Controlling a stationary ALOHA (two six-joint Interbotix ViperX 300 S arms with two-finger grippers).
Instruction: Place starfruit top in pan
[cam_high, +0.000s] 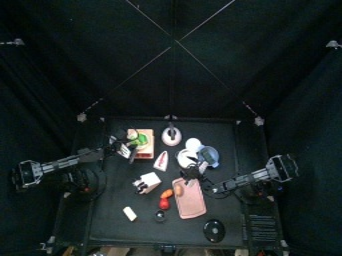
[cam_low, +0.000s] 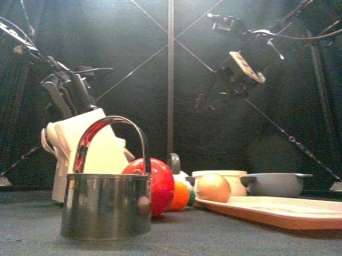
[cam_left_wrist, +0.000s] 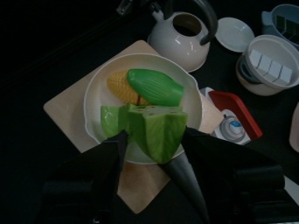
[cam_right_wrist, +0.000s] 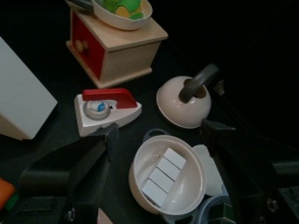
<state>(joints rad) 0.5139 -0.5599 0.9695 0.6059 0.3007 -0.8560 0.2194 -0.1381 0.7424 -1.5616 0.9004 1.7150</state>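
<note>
Hovering with jaws spread, the left gripper (cam_left_wrist: 149, 153) frames the glossy, ridged green starfruit top (cam_left_wrist: 149, 131) in a white pan (cam_left_wrist: 187, 83).

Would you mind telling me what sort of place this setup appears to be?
Probably a robot test pen staged as a toy kitchen: black curtains wall in a small black table, which holds a white knife block with black handles, a shiny metal cup and a white toy kettle.
</note>
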